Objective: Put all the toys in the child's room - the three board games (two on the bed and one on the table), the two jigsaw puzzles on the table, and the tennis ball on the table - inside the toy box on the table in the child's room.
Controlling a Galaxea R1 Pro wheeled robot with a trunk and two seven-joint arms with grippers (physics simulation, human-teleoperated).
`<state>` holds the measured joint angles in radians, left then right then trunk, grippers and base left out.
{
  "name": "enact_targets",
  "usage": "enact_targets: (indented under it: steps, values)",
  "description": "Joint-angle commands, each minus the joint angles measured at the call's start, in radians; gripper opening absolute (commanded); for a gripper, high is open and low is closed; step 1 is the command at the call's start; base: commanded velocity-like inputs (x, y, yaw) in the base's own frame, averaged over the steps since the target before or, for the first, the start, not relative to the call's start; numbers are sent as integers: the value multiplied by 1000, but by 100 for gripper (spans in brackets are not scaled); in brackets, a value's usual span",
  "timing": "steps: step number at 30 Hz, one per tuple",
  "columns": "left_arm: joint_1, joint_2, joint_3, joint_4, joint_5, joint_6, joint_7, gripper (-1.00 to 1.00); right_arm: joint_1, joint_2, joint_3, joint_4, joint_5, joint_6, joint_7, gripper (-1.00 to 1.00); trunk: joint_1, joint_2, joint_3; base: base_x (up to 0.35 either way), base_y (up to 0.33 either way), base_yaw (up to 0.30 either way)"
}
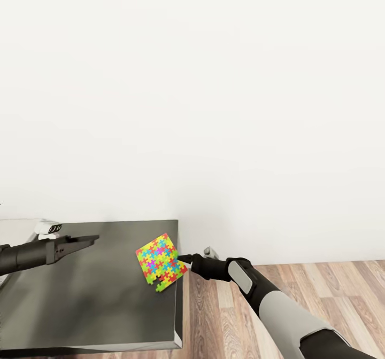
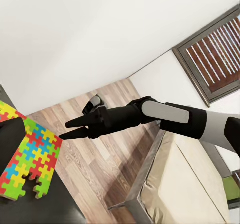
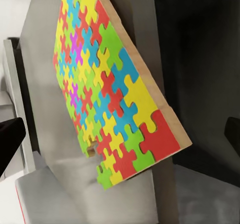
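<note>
— So why is that thin square jigsaw puzzle slab of yellow, pink, green and blue pieces (image 1: 161, 262) hanging a bit over the edge?

— Its corner pokes out past the side of the dark grey table end (image 1: 80, 305). I think that makes it easy to pinch, because flat things are hard to pick up off a flat top.

— Is that why the right gripper (image 1: 183, 258) is there?

— I think so. It comes in from the side, low, with its tip at the puzzle's sticking-out edge. From the left wrist view its two black fingers (image 2: 75, 121) look open, well apart. They don't hold the edge yet.

— And the left gripper (image 1: 92, 238)?

— It hangs over the table, well apart from the puzzle, holding nothing. Its fingers are too thin and dark for me to tell if they are open.

— What is the table like?

— Smooth, dark and a little shiny. One notch is missing along the puzzle's edge — a small gap in the pieces.

— And the room?

— A plain white wall (image 1: 214, 108) behind, a brown wooden floor (image 1: 299, 284) beside the table — and the beige bed with a grey frame (image 2: 175, 184) across the floor, under a window with brown slats (image 2: 220, 54).
</note>
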<state>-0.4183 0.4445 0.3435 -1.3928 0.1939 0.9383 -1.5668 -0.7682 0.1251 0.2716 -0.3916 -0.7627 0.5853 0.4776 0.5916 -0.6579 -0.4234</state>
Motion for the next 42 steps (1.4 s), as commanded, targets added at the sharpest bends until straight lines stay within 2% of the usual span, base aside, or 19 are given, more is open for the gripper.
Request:
enact_targets:
  steps: [1,18,24,29,33,42]
  values:
    - [0,0,0,0,-1,11,-4,100,-1,0,3,0,-3,2,1,100,0,-1,-1,-1,127,0]
    - [0,0,0,0,-1,11,-4,100,-1,-9,3,0,-3,2,1,100,0,-1,-1,0,46,0]
    - [0,0,0,0,-1,11,-4,100,-1,-10,3,0,-3,2,2,100,23,-43,-20,0,0,0]
    - [0,1,0,0,-1,11,-4,100,-1,-10,3,0,-3,2,2,100,23,-43,-20,0,0,0]
    - [0,1,8,0,-1,11,-4,100,-1,-10,3,0,-3,2,2,100,39,-71,-33,0,0,0]
    - [0,0,12,0,-1,11,-4,100,-1,-9,3,-1,-3,2,2,100,39,-71,-33,0,0,0]
